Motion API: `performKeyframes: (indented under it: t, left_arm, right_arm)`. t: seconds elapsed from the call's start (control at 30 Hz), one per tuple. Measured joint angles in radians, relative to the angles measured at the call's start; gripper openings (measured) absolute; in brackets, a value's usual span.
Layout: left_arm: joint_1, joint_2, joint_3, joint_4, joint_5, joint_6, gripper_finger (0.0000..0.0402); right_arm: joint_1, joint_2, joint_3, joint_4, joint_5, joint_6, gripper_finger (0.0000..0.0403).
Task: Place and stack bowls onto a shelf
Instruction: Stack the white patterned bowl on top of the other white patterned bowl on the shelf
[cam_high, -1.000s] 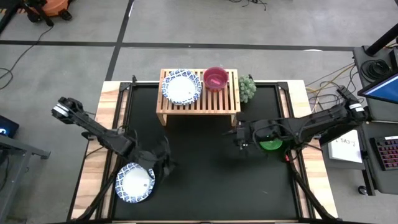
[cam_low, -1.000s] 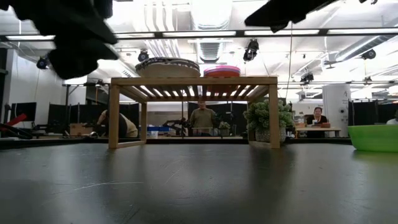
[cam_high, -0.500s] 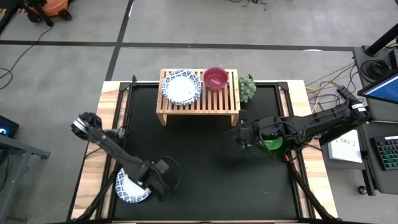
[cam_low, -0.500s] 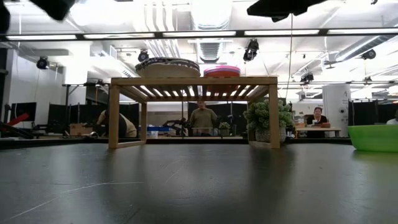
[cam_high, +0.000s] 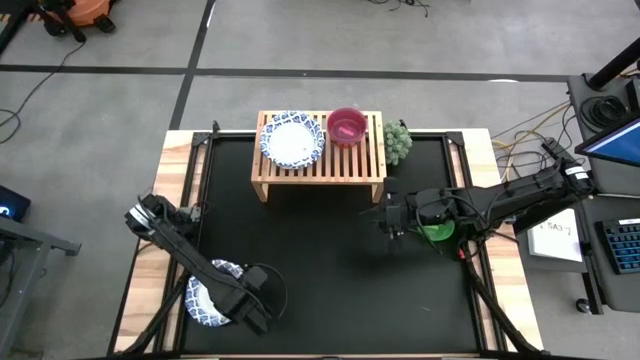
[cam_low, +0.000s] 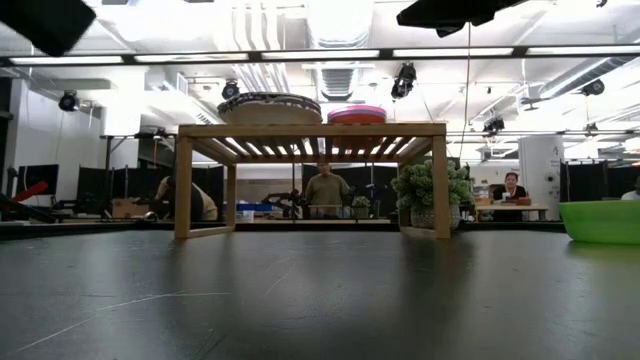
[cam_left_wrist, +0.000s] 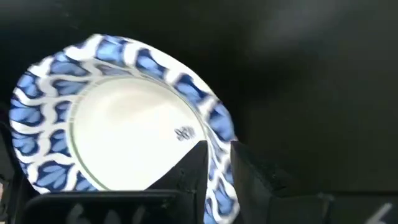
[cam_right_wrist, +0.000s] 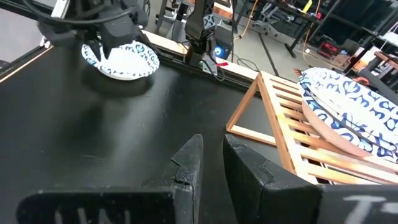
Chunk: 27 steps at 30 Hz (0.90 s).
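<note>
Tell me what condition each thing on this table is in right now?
Blue-rimmed bowl near the left gripper: upright on the mat, one finger inside its rim, one outside.
Left gripper: closed around that rim.
Blue-rimmed bowls on the shelf: stacked, upright.
Magenta bowl: upright on the shelf, beside the stack.
Shelf: standing, front part bare.
Green bowl: upright on the mat.
Right gripper: nearly closed, empty, above the mat.
</note>
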Motion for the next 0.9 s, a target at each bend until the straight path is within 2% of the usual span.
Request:
performKeyframes:
  t: [0.27,0.4,0.73,0.9]
  left_arm:
    - [-0.002,-0.006,-0.072,0.106,0.001,-0.016,0.0126]
    - [-0.002,-0.006,-0.071,0.110,-0.010,-0.016,0.0148]
    - [-0.002,-0.001,-0.072,0.122,-0.018,-0.016,0.0153]
    - [-0.002,-0.001,-0.072,0.126,-0.054,-0.023,0.0138]
  right_arm:
    - [0.000,0.000,0.000,0.000,0.000,0.023,0.0054]
    - [0.000,0.001,0.000,0.000,0.000,0.023,0.0054]
    - [0.000,0.002,0.000,0.000,0.000,0.030,0.0054]
    - [0.000,0.002,0.000,-0.001,0.001,0.029,0.0054]
